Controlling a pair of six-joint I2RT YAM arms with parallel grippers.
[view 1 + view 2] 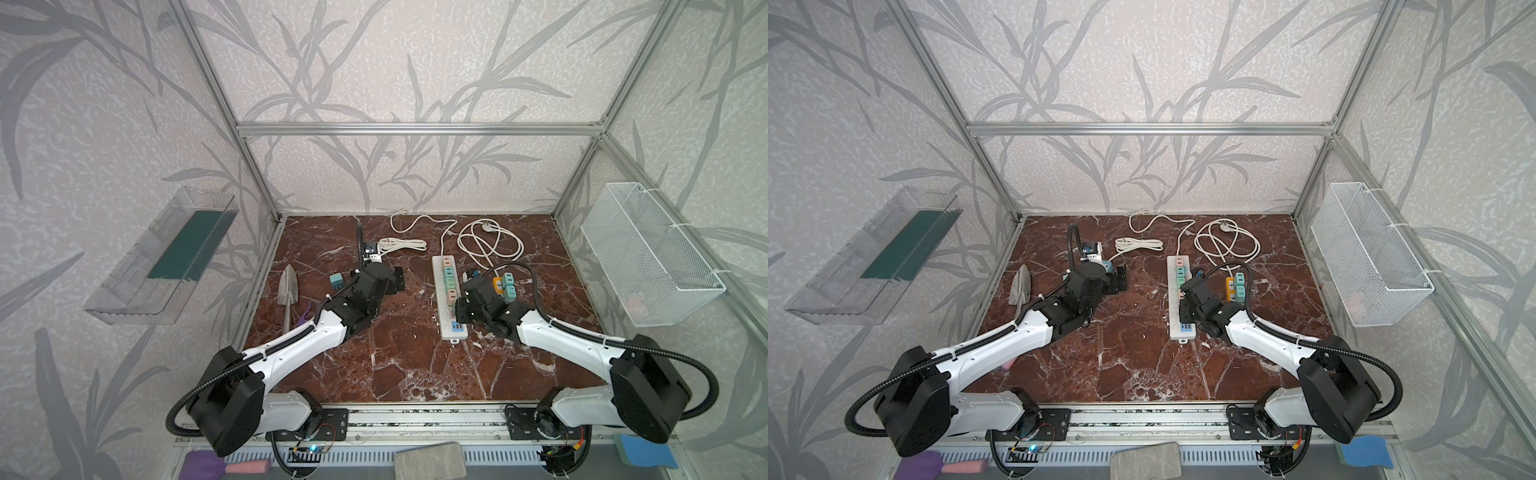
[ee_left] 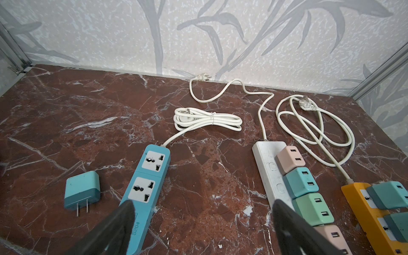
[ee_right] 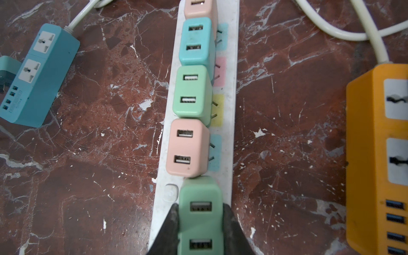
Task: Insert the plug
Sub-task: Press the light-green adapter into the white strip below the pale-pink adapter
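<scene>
While the right fingers (image 3: 169, 225) pinch the boxy matte green plug (image 3: 199, 192) by its flat sides, it sits over the white strip (image 3: 231, 66), touching the pink plug (image 3: 187, 148); prongs hidden, so seating unclear; left fingers (image 2: 119, 220) spread wide, empty, above the glossy marble bench (image 2: 209, 176), beside the blue strip (image 2: 143, 212).

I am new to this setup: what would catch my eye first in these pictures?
The white power strip stands out in the middle of the marble table, carrying a row of pastel adapters. At the row's end nearest the robot, the right tool is shut on a green adapter. On the left, the left tool hangs open by a blue strip, a loose teal adapter beside it.
</scene>
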